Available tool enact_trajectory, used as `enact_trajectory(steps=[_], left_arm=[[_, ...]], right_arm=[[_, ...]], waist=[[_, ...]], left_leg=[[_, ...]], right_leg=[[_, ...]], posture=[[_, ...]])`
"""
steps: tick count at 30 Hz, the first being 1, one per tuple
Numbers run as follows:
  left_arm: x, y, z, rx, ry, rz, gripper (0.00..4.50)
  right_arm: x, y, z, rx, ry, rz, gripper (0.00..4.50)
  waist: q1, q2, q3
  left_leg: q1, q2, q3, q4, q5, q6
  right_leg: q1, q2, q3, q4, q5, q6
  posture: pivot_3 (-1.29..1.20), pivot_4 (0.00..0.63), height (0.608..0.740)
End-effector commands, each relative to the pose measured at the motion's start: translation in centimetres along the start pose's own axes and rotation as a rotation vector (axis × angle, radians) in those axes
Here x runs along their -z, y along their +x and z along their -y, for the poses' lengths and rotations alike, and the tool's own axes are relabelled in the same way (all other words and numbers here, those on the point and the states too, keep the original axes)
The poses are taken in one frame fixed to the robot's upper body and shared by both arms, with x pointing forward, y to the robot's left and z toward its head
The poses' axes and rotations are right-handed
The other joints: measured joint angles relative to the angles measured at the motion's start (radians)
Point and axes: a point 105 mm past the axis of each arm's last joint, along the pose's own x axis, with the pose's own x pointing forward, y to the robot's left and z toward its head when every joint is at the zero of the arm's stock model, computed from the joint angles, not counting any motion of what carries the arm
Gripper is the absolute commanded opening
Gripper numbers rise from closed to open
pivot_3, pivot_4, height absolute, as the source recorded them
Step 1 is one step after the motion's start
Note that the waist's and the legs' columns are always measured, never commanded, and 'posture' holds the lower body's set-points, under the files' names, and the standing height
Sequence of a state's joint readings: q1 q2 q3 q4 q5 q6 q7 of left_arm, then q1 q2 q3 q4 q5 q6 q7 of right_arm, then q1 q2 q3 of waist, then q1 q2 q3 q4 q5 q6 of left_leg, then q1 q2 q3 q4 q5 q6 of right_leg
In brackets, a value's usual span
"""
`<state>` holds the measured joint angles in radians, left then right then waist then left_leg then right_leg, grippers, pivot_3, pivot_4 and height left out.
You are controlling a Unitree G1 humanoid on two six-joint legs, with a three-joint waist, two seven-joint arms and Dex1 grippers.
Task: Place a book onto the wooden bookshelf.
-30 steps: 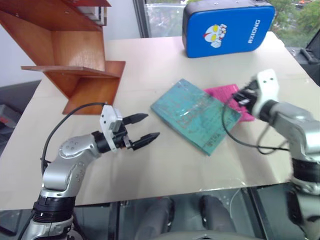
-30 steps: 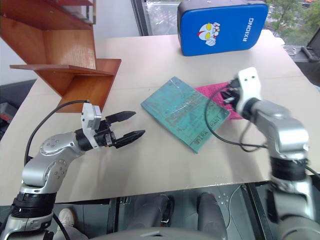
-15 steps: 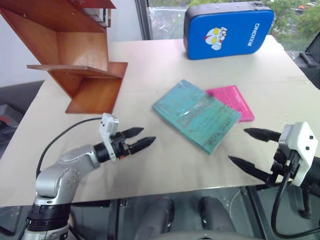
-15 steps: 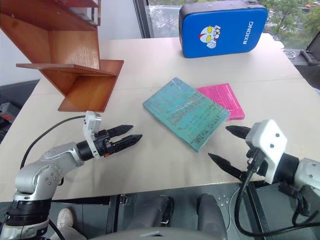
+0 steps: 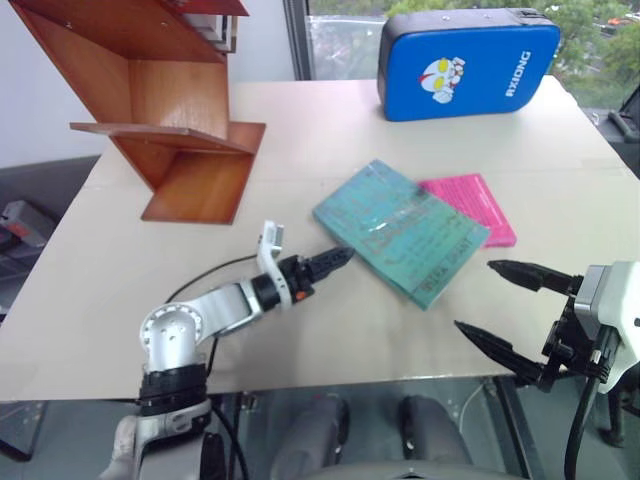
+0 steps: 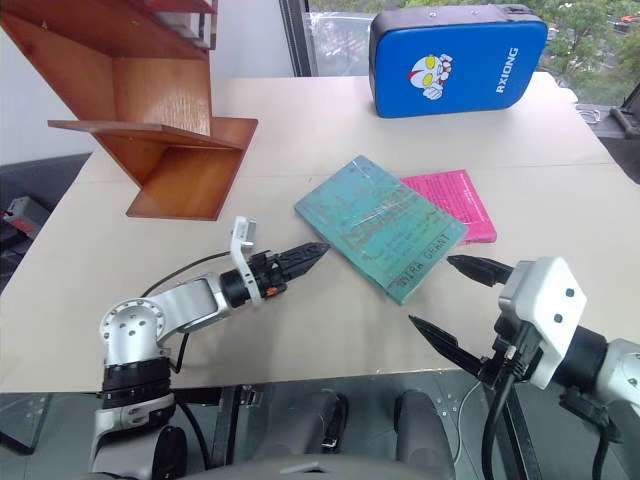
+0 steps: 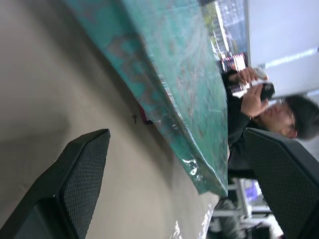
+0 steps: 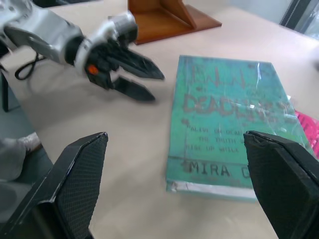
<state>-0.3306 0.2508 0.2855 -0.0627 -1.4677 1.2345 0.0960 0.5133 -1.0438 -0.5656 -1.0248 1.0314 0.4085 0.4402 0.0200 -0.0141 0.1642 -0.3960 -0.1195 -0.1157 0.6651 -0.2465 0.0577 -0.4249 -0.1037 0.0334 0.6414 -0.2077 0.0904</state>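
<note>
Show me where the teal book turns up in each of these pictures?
Left eye view: teal book at table centre.
Right eye view: centre.
Left wrist view: upper middle, seen edge-on.
Right wrist view: right of centre.
Shared landmark: the pink book tucked under its far side.

Blue padded case [image 5: 468, 62] stands upright at the far edge of the desk [image 5: 300, 140]. Pink book [image 5: 472, 203] lies flat nearer the front. Seated person [image 7: 269, 117] beyond.
</note>
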Motion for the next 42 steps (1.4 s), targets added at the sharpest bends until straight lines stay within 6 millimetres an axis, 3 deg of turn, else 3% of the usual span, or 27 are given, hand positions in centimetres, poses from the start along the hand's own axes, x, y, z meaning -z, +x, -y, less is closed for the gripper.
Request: enact_trajectory(steps=[1, 9, 13, 16, 21, 24, 28, 31, 35, 38, 40, 42], left_arm=[[-0.8, 1.1, 0.6, 0.002, -0.059, 0.036, 4.5], [-1.1, 4.4, 0.9, 0.022, -0.208, 0.085, 4.5], [-0.6, 5.1, 1.2, 0.052, -0.275, 0.079, 4.5], [-0.3, 5.5, 1.6, 0.089, -0.316, 0.066, 3.33], [-0.3, 6.2, 2.0, 0.113, -0.369, 0.075, 0.85], [-0.7, 6.0, 2.8, 0.149, -0.386, 0.088, 0.03], [-1.3, 5.2, 3.0, 0.148, -0.354, 0.101, 0.03], [-2.3, 3.4, 3.1, 0.164, -0.245, 0.125, 0.03], [-4.9, -0.7, 3.3, 0.162, 0.076, 0.181, 0.03], [-6.8, -2.5, 4.0, 0.204, 0.136, 0.236, 0.03], [-8.2, -3.9, 5.8, 0.252, 0.291, 0.24, 0.03], [-8.5, -4.6, 8.7, 0.288, 0.569, 0.192, 0.03]], right_arm=[[-1.0, 0.2, -0.4, -0.001, -0.027, 0.048, 4.45], [-1.2, 0.4, -0.3, 0.027, -0.041, 0.056, 4.45], [-1.3, 0.5, -0.3, 0.031, -0.042, 0.059, 4.45], [-1.4, 0.5, -0.2, 0.038, -0.043, 0.061, 4.5], [-1.4, 0.7, -0.1, 0.043, -0.053, 0.057, 4.5], [-1.3, 0.8, 0.0, 0.046, -0.056, 0.057, 4.5], [-1.2, 1.0, 0.0, 0.05, -0.062, 0.055, 4.5], [-1.2, 1.2, 0.0, 0.051, -0.062, 0.06, 4.5], [-1.2, 1.7, 0.0, 0.046, -0.075, 0.075, 4.5], [-1.2, 2.1, 0.1, 0.041, -0.076, 0.086, 4.5], [-1.1, 2.5, 0.3, 0.028, -0.077, 0.099, 4.5], [-1.0, 2.9, 0.5, 0.011, -0.076, 0.112, 4.5]], waist=[[0.004, -0.001, 0.0], [0.023, -0.001, 0.0], [0.024, -0.002, 0.0], [0.024, -0.002, 0.0], [0.027, -0.002, 0.0], [0.031, -0.002, 0.0], [0.031, -0.003, 0.0], [0.026, -0.003, 0.0], [0.016, -0.003, 0.0], [0.021, -0.002, 0.0], [0.023, -0.003, 0.0], [0.022, -0.004, 0.001]], left_leg=[[0.0, 0.0, 0.0, 0.0, 0.0, 0.0], [0.0, -0.001, -0.001, 0.002, 0.0, 0.0], [0.0, -0.001, -0.001, 0.002, 0.0, 0.0], [-0.001, -0.001, -0.002, 0.002, 0.0, 0.0], [-0.001, -0.001, -0.002, 0.003, 0.0, 0.0], [0.0, -0.002, -0.004, 0.003, 0.0, 0.0], [0.0, -0.002, -0.005, 0.003, 0.0, 0.0], [0.0, -0.002, -0.005, 0.003, 0.0, 0.0], [0.0, -0.001, -0.005, 0.002, 0.0, 0.0], [0.0, -0.001, -0.005, 0.002, 0.0, 0.0], [0.0, -0.001, -0.005, 0.002, 0.0, 0.0], [-0.001, -0.002, -0.006, 0.002, 0.0, 0.0]], right_leg=[[0.0, 0.0, 0.0, 0.0, 0.0, 0.0], [0.001, 0.0, -0.002, -0.001, 0.0, 0.0], [0.002, 0.0, -0.002, -0.001, 0.0, 0.0], [0.002, 0.0, -0.002, -0.001, 0.0, 0.0], [0.003, 0.0, -0.003, -0.001, 0.0, 0.0], [0.004, 0.0, -0.005, -0.003, 0.0, 0.0], [0.005, 0.0, -0.005, -0.003, 0.0, 0.0], [0.004, 0.0, -0.005, -0.003, 0.0, 0.0], [0.004, 0.001, -0.005, -0.003, 0.0, 0.0], [0.004, 0.002, -0.005, -0.003, 0.0, -0.001], [0.004, 0.001, -0.005, -0.003, 0.0, -0.001], [0.004, 0.001, -0.007, -0.004, 0.0, -0.001]], posture=[[0.0, 0.15, 0.736], [0.0, 0.15, 0.736], [0.0, 0.15, 0.736], [0.0, 0.15, 0.736], [0.0, 0.15, 0.736], [0.0, 0.15, 0.736], [0.0, 0.15, 0.736], [0.0, 0.15, 0.736], [0.0, 0.15, 0.736], [0.0, 0.15, 0.736], [0.0, 0.15, 0.736], [0.0, 0.15, 0.736]])
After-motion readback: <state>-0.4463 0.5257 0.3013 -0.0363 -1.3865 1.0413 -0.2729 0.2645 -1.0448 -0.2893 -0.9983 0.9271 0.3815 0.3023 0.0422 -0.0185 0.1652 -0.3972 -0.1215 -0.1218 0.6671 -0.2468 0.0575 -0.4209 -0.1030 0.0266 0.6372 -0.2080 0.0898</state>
